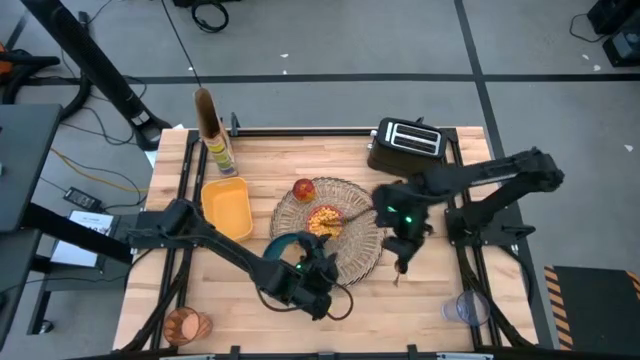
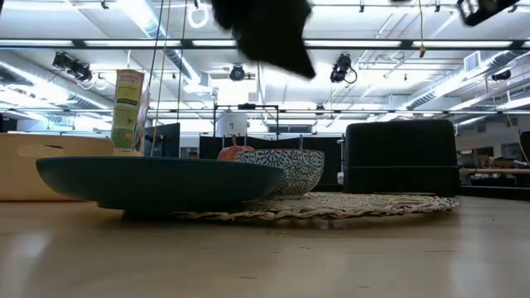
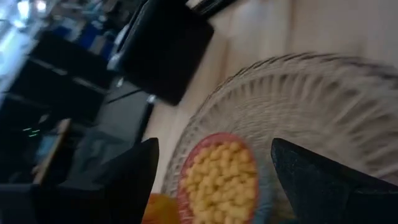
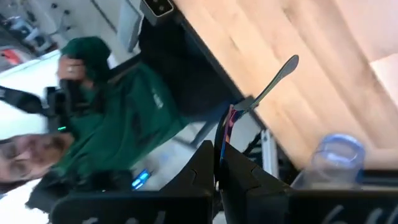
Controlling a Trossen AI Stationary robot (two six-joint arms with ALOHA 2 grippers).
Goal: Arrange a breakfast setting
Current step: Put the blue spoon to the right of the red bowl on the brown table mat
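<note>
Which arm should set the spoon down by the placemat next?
Right. The right gripper is already shut on the spoon and sits just off the placemat's right edge. The left gripper is open over the teal plate at the mat's near-left edge.

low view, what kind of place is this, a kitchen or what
Probably a robotics lab or workshop hall, not a kitchen. The low view shows an open ceiling with long strip lights and rig-mounted cameras. The high view shows a wooden table on a metal frame standing on a grey floor with loose cables.
</note>
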